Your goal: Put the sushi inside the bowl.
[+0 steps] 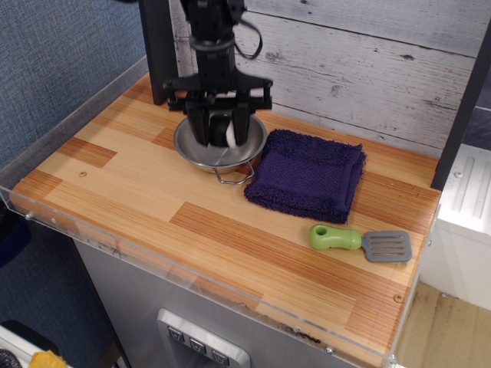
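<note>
The shiny steel bowl (247,150) sits at the back left of the wooden table, one wire handle toward the front. My gripper (220,133) reaches straight down into the bowl. It is shut on the sushi (225,134), a small black roll whose white face shows between the two black fingers. The sushi is low inside the bowl, at or just above the bottom; I cannot tell whether it touches. The gripper hides much of the bowl's inside and its far handle.
A folded dark blue cloth (308,174) lies right of the bowl, touching its rim. A spatula with a green handle (361,242) lies at the front right. A black post (159,47) stands behind the bowl. A clear plastic lip (115,246) edges the table.
</note>
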